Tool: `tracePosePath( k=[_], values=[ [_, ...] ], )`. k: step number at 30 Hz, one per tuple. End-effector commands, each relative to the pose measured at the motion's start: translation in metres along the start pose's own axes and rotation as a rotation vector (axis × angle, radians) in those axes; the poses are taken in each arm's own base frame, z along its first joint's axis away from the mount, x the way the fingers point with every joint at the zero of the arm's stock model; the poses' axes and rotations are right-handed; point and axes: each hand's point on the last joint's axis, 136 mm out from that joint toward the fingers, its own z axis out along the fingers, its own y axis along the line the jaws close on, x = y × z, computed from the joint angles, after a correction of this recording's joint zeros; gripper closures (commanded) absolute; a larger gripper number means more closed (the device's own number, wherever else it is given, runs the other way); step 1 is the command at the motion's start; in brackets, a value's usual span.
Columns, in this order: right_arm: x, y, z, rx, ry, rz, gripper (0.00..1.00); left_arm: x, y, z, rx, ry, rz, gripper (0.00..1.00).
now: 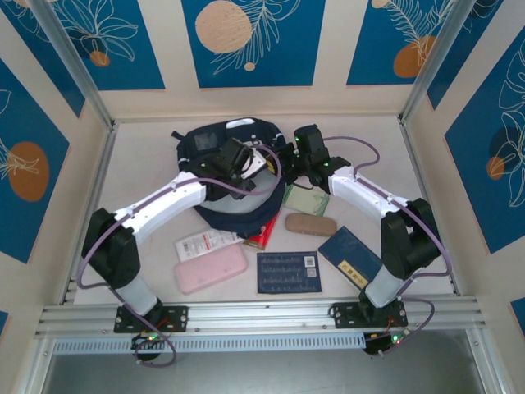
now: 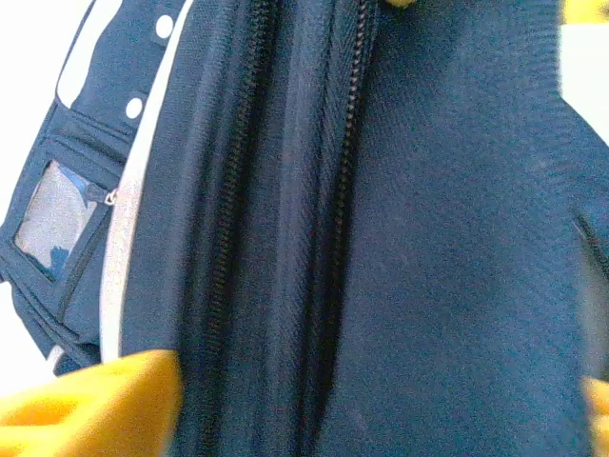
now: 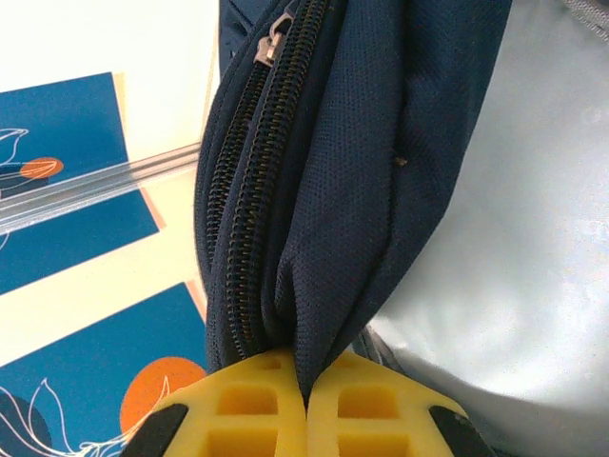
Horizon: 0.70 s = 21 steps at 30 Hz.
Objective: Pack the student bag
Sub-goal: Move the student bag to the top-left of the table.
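Pinching the rim of the student bag [image 1: 207,136] beside its zipper [image 3: 249,181], the right gripper [image 3: 306,400] is closed tight on the fabric, probably to hold the mouth open; the left gripper [image 2: 343,407] hovers against the bag, fingers [image 2: 86,400] apart, gripping nothing. The bag lies at the middle of the table [image 1: 139,168] by its far edge

- The student bag [image 1: 197,139] lies at the back of my table [image 1: 148,160].
- Before it, left to right: case [image 1: 210,269], card [image 1: 287,272], book [image 1: 351,255].
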Motion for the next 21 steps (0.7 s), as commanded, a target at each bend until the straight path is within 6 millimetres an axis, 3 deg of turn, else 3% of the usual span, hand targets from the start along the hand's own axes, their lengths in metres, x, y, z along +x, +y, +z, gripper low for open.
tracePosePath(
  k=[1, 2, 3, 6, 10, 15, 21],
  values=[
    [-0.004, 0.022, -0.015, -0.084, -0.024, -0.049, 1.00, -0.022, 0.027, -0.006, -0.036, -0.073, -0.074, 0.82],
    [-0.003, 0.025, -0.019, -0.097, -0.028, -0.077, 0.95, -0.027, 0.032, -0.010, -0.020, -0.098, -0.117, 0.95],
    [-0.001, 0.031, -0.023, -0.116, -0.031, -0.121, 0.88, -0.032, 0.041, -0.016, -0.005, -0.131, -0.180, 1.00],
    [0.003, 0.047, -0.043, -0.136, -0.108, -0.321, 0.63, -0.044, 0.078, -0.036, 0.021, -0.227, -0.397, 1.00],
    [0.014, 0.062, -0.074, -0.164, -0.219, -0.525, 0.47, -0.042, 0.146, -0.059, -0.010, -0.309, -0.710, 1.00],
    [0.027, 0.072, -0.109, -0.211, -0.298, -0.712, 0.23, -0.038, 0.202, -0.098, -0.239, -0.362, -0.754, 1.00],
    [0.039, 0.052, -0.130, -0.243, -0.300, -0.884, 0.06, -0.033, 0.243, -0.163, -0.467, -0.436, -0.776, 1.00]
  ],
)
